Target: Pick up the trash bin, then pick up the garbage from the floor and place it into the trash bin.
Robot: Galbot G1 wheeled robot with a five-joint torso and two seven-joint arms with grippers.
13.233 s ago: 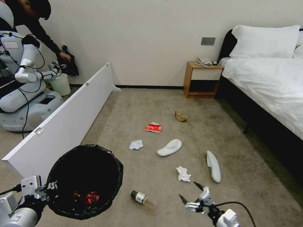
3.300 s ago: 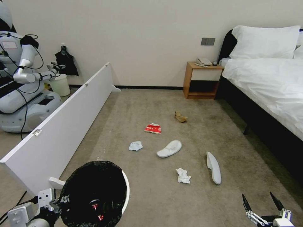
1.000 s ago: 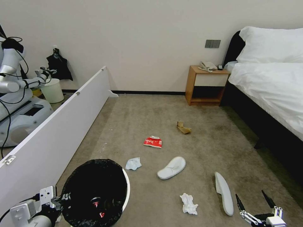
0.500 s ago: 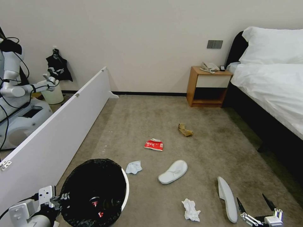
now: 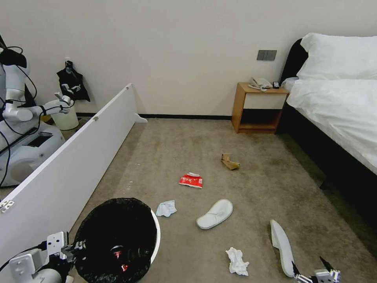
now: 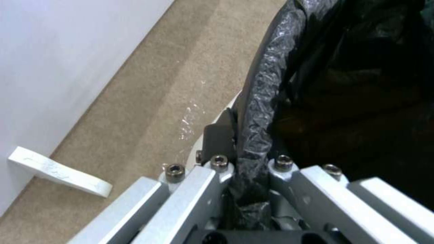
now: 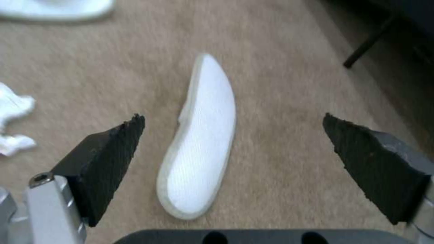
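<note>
The trash bin [image 5: 118, 239], white with a black bag over its rim, hangs at the lower left. My left gripper [image 5: 74, 247] is shut on its rim [image 6: 267, 84]; in the left wrist view the left gripper [image 6: 253, 162] pinches the bag-covered edge. Something red lies inside the bin. Garbage lies on the floor [image 5: 188, 141]: one slipper [image 5: 282, 247], a second slipper [image 5: 215, 213], a white tissue [image 5: 236, 261], a pale tissue [image 5: 166, 208], a red packet [image 5: 191, 180] and a brown paper bag [image 5: 229, 162]. My right gripper [image 5: 311, 272] is open well above and short of the near slipper [image 7: 203, 145], which is not yet between its fingertips [image 7: 131, 128].
A long white board [image 5: 66, 165] stands on edge along the left. Behind it are another robot [image 5: 19, 118] and a pale bucket [image 5: 64, 116]. A wooden nightstand [image 5: 259, 106] and a bed [image 5: 337, 110] take up the right side.
The bottle that lay on the carpet 13 s ago is gone from the floor. The camera has shifted forward. My right gripper has sunk lower, toward the near slipper.
</note>
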